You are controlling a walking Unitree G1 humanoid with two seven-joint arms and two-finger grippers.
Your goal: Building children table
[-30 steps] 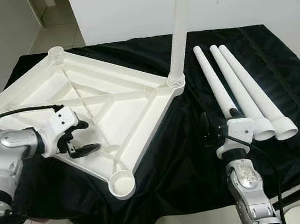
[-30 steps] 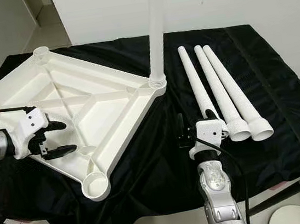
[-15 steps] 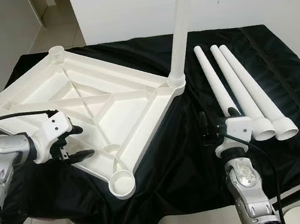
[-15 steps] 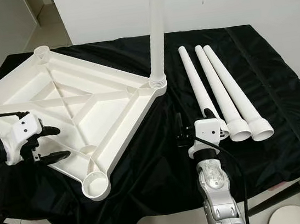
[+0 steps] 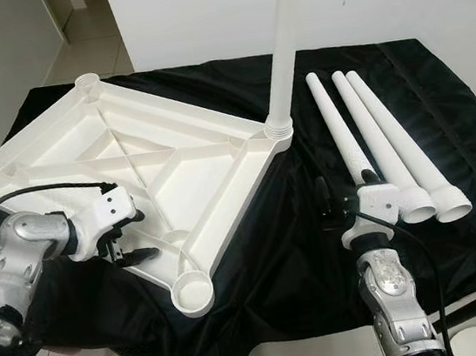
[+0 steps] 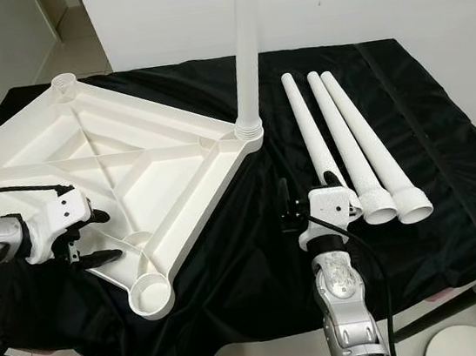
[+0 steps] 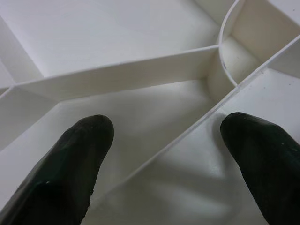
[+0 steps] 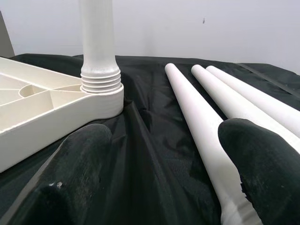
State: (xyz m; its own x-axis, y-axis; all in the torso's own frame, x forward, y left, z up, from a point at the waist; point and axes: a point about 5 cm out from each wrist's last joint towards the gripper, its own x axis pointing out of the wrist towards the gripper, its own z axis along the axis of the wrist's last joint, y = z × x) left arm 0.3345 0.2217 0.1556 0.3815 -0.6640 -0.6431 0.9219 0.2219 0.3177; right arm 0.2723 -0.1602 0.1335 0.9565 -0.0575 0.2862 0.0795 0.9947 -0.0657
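Left gripper [image 5: 132, 238] hovers over the upturned white tabletop [image 5: 175, 164], fingers spread, empty; right gripper [image 5: 334, 209], fingers apart, sits beside three loose legs [image 5: 383, 146].

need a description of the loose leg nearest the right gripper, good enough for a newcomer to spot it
On the black cloth, right of the upturned white tabletop, three loose white legs lie side by side. It is the leftmost leg, nearest the tabletop, and its wide end lies right at the right gripper, unlike the other two.

Left pincer [image 7: 164, 159] spread over ribbed tabletop underside [image 7: 117, 42].
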